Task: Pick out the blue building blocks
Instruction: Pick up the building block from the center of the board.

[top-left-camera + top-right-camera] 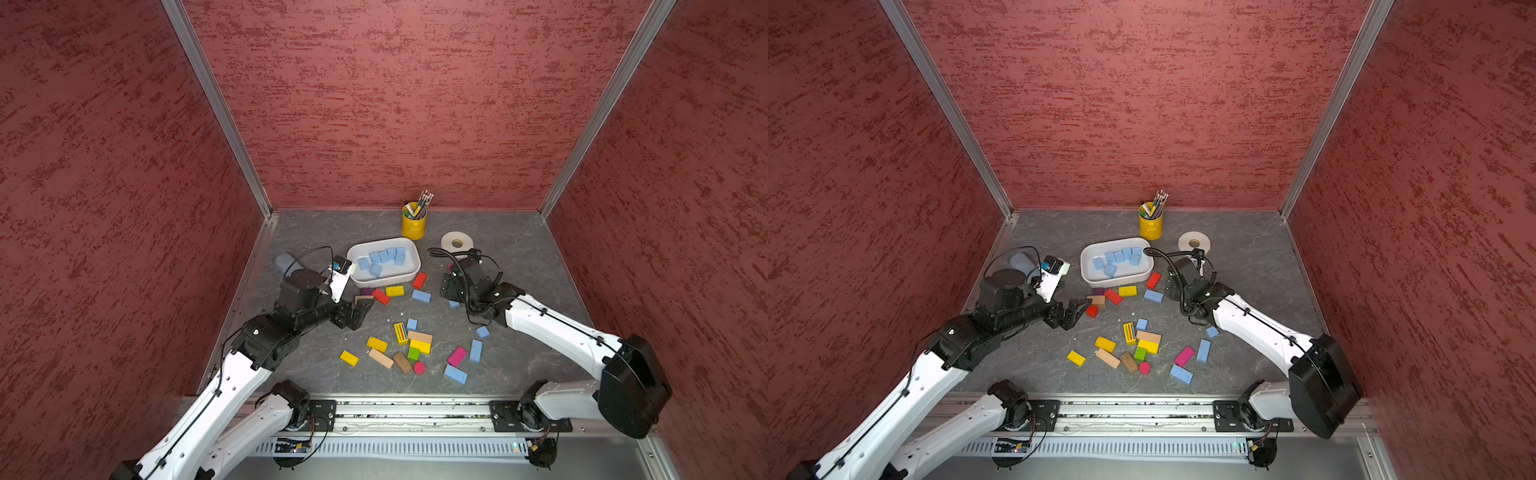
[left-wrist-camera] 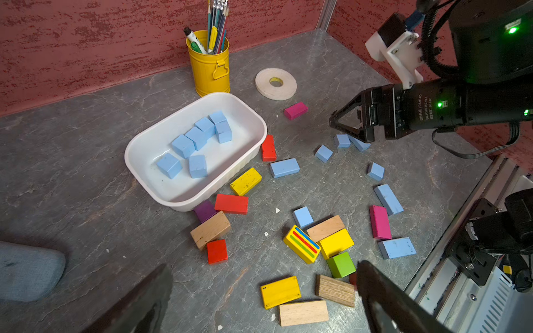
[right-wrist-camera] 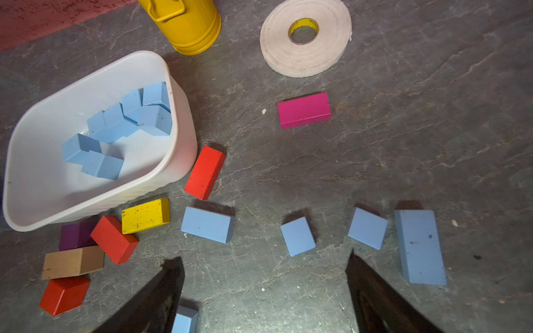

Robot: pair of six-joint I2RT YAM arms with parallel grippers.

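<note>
Blue matte blocks (image 3: 207, 224) lie flat on veined grey tabletop (image 3: 432, 115); long block (image 1: 476, 351) points toward back wall (image 1: 415, 104); left gripper (image 1: 360, 313) and right gripper (image 3: 264, 258) stand released, empty.

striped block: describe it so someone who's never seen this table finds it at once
From the white tub, come toward the robot's base to the loose cluster of blocks. The striped block lies at that cluster's far edge, next to a small blue block and a tan block. It alone has coloured stripes on yellow; every neighbour is one plain colour.
</note>
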